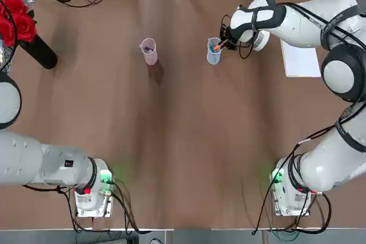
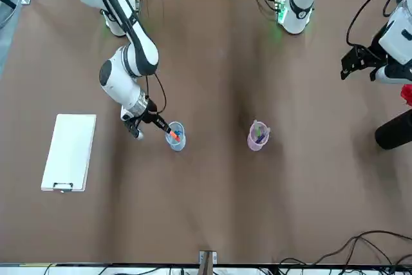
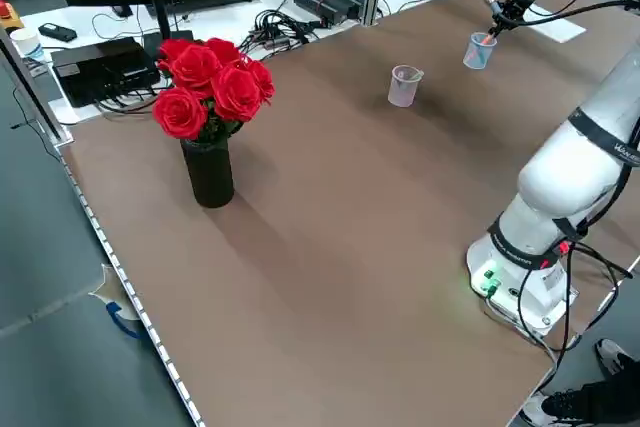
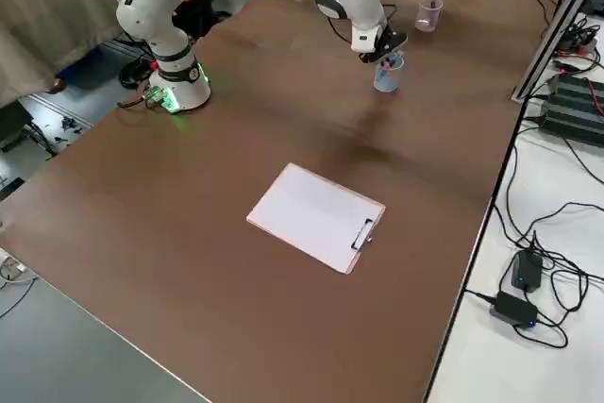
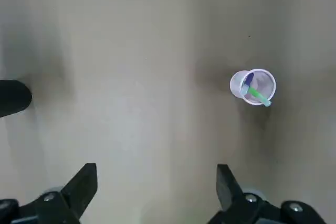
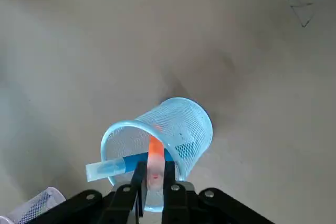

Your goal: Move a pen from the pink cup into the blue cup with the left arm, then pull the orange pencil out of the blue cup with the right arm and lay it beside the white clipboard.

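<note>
My right gripper [image 6: 153, 179] is shut on the orange pencil [image 6: 154, 156], which stands tilted in the blue cup [image 6: 173, 129]. A blue pen [image 6: 121, 164] also lies in that cup, sticking out over the rim. In the top view the blue cup [image 1: 214, 51] stands mid-table at the far side, with the right gripper [image 1: 224, 41] at its rim. The pink cup [image 1: 149, 51] stands to its left and holds a purple and a green pen [image 5: 257, 94]. The white clipboard [image 1: 301, 60] lies at the far right. My left gripper [image 5: 156, 174] hangs open and empty, high above the table and away from the cups.
A black vase of red roses [image 1: 17, 27] stands at the table's far left. Cables and boxes [image 3: 320, 2] run along the bench behind the far edge. Both arm bases [image 1: 91, 190] sit at the near edge.
</note>
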